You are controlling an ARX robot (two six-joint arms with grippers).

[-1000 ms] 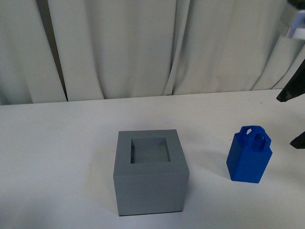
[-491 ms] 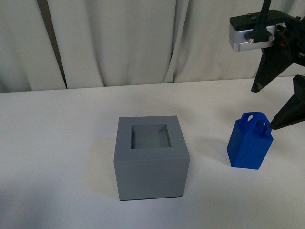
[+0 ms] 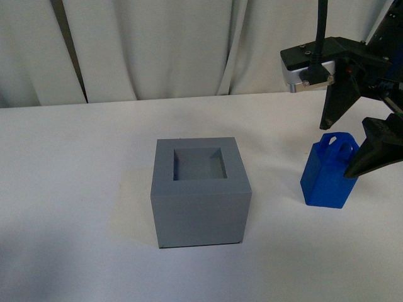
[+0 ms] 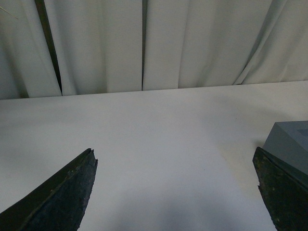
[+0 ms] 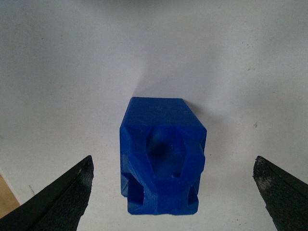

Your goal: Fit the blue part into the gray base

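Note:
The gray base (image 3: 200, 192), a cube with a square recess in its top, stands at the middle of the white table. The blue part (image 3: 326, 181) stands upright to its right, loop handles up. My right gripper (image 3: 335, 151) hangs open over the blue part, with one finger on each side of the handles and not touching. In the right wrist view the blue part (image 5: 161, 163) lies between the wide-open fingertips of the right gripper (image 5: 173, 161). My left gripper (image 4: 173, 153) is open and empty over bare table. A corner of the gray base (image 4: 291, 142) shows beside one finger.
The white table (image 3: 75, 189) runs back to a pale curtain (image 3: 157, 50) along its far edge. Nothing else stands on the table in these views.
My right gripper has come in from the right edge of the front view and down over the blue part. The blue part and the gray base have not moved.

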